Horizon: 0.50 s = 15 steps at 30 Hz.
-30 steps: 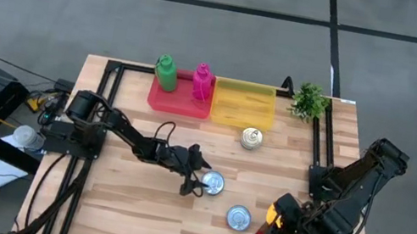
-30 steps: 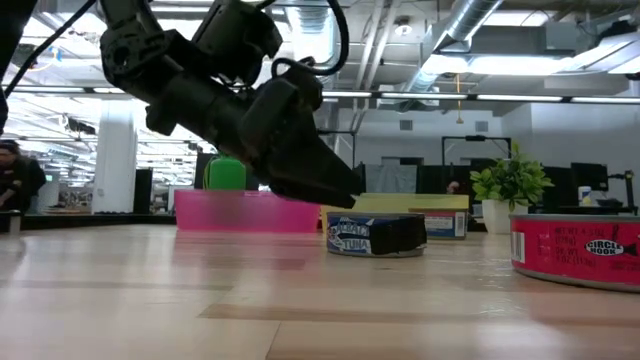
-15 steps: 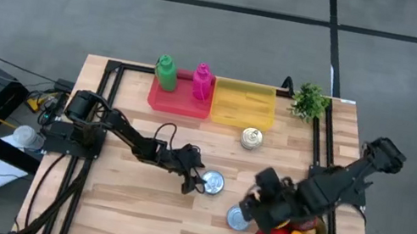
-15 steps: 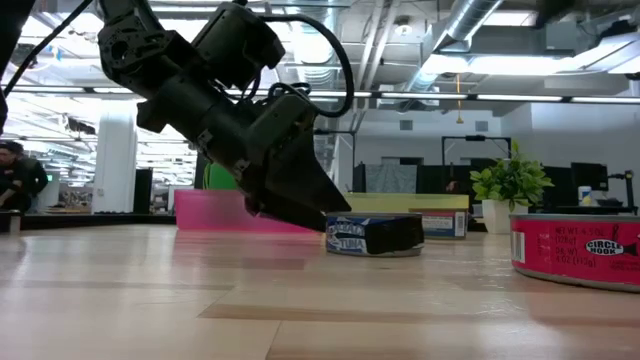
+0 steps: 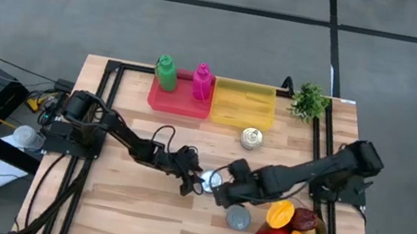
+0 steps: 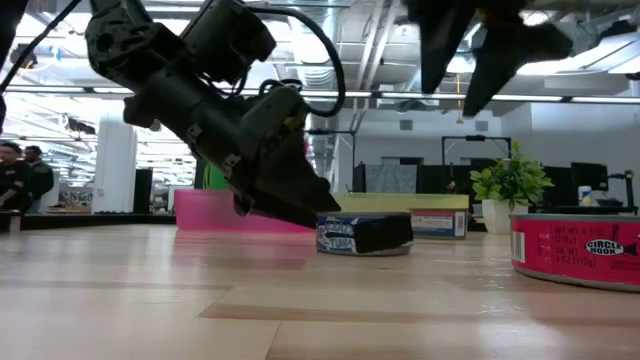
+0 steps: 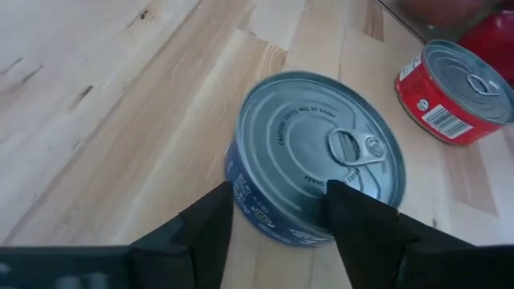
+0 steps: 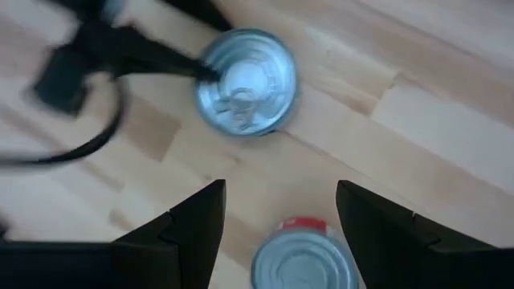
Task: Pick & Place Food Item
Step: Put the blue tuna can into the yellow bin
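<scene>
left pincer [image 5: 199, 182]: fingers apart either side of tuna can [image 5: 212, 181], counter [image 5: 132, 207] centre; not yet clamped | right pincer [image 5: 222, 194]: fingers apart, hovering at can's 4 o'clock

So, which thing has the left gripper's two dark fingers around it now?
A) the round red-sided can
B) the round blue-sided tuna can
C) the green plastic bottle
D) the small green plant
B: in the left wrist view the left gripper has one finger on each side of the blue-sided tuna can; the red-sided can lies apart.
</scene>
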Each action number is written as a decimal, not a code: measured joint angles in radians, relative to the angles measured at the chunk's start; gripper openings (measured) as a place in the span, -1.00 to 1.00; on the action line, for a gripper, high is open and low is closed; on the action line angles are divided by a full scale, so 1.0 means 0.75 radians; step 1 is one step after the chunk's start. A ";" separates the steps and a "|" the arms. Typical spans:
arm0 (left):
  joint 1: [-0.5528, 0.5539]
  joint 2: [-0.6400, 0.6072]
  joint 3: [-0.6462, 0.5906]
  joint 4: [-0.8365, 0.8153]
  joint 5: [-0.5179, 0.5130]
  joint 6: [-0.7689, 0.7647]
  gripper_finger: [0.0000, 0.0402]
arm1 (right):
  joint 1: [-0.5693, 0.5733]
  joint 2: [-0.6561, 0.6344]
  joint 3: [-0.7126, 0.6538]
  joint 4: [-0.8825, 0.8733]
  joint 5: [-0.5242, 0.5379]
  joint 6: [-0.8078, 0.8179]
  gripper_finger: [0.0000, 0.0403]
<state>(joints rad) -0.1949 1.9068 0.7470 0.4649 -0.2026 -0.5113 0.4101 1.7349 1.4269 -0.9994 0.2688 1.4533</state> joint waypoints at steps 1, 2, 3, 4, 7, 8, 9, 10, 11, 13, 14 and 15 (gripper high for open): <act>-0.009 0.000 -0.010 0.008 -0.005 -0.016 -0.11 | -0.002 0.018 0.000 -0.009 0.001 0.002 0.15; -0.015 0.000 -0.022 0.016 -0.011 -0.039 -0.15 | -0.003 0.033 0.000 -0.007 0.001 0.003 0.15; -0.022 -0.001 -0.033 0.020 -0.013 -0.063 -0.19 | -0.004 0.048 0.001 0.000 0.001 0.004 0.15; -0.028 -0.003 -0.046 0.031 -0.013 -0.083 -0.24 | -0.003 0.057 0.001 0.001 0.001 0.007 0.15; -0.041 -0.003 -0.085 0.101 -0.013 -0.129 -0.40 | 0.002 0.067 0.001 0.023 -0.011 0.008 0.15; -0.043 -0.003 -0.095 0.125 -0.013 -0.133 -0.46 | 0.006 0.067 0.002 0.024 -0.011 0.007 0.15; -0.045 -0.002 -0.103 0.148 -0.012 -0.133 -0.51 | 0.012 0.066 0.001 0.017 -0.010 0.007 0.15; -0.045 -0.001 -0.110 0.166 -0.009 -0.133 -0.57 | 0.012 0.065 0.001 0.025 -0.009 0.007 0.15; -0.046 0.000 -0.116 0.178 -0.007 -0.134 -0.63 | 0.009 0.066 0.001 0.040 -0.009 0.008 0.15; -0.046 0.000 -0.129 0.203 -0.003 -0.153 -0.74 | 0.008 0.068 0.001 0.039 -0.009 0.007 0.15; -0.046 0.000 -0.140 0.225 -0.001 -0.170 -0.79 | 0.008 0.068 0.001 0.047 -0.009 0.007 0.15; -0.046 0.000 -0.149 0.242 -0.001 -0.185 -0.83 | 0.008 0.069 0.001 0.063 -0.009 0.007 0.15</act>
<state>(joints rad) -0.2295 1.9068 0.6353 0.6467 -0.2031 -0.6501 0.4160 1.7867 1.4277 -0.9525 0.2623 1.4586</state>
